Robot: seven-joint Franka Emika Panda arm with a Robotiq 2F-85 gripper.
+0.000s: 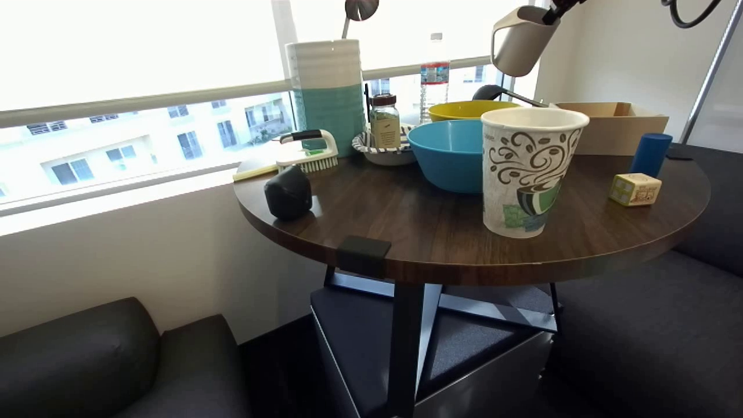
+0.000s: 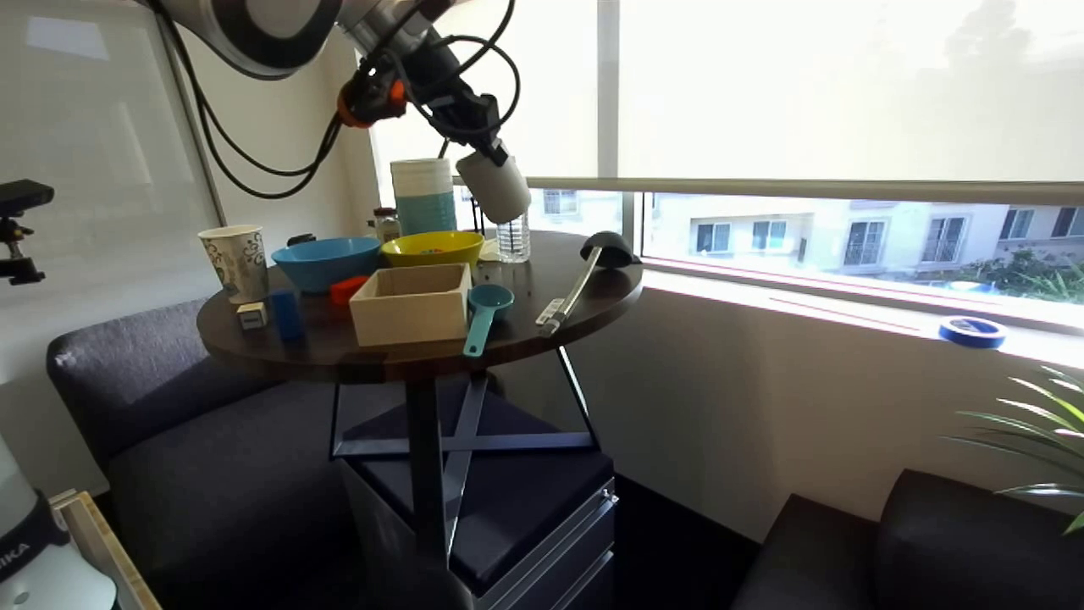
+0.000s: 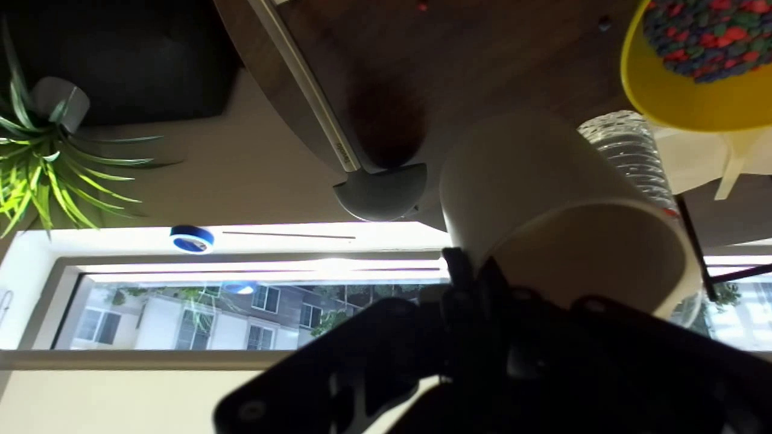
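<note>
The tilted beige mug (image 2: 498,188) hangs below the end effector (image 2: 498,154), which pinches its rim

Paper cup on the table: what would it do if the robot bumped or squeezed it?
The cup would likely tip if bumped high up, since it stands tall and narrows toward its base. Its printed paper looks thin, so it may dent when squeezed. It is probably light too, though any contents are hidden.

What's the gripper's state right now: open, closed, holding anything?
Gripper: closed on the wall of the beige pitcher near its rim, holding it tilted in the air.
</note>
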